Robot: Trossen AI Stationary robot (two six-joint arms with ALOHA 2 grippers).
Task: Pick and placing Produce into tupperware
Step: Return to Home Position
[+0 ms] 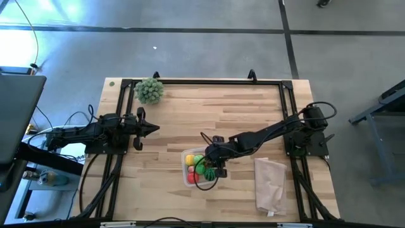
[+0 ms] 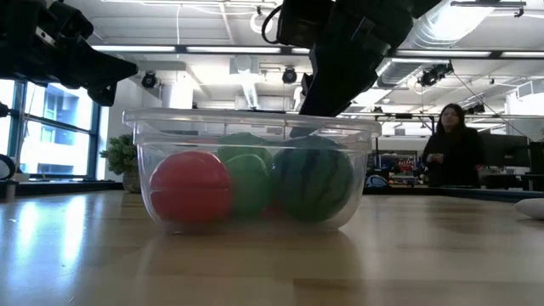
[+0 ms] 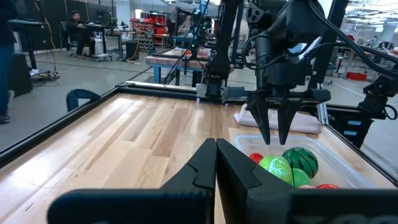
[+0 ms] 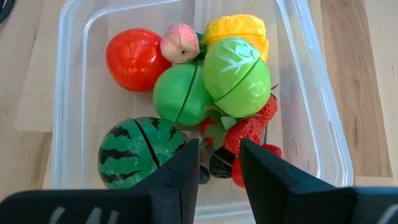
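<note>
R pincer (image 3: 274,134) hangs released, empty, directly over the tupperware (image 2: 212,119) w/ produce (image 4: 236,74) inside, mid-worktop (image 1: 190,120) toward low-cam edge, so I'd exit straight up; L pincer (image 1: 150,128) clenched by left edge.

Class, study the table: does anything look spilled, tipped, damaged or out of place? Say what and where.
Nothing stands out. The tupperware sits upright with all the visible produce inside. The right pincer hovers open and empty above it; the left pincer waits shut at the left of the table.
</note>
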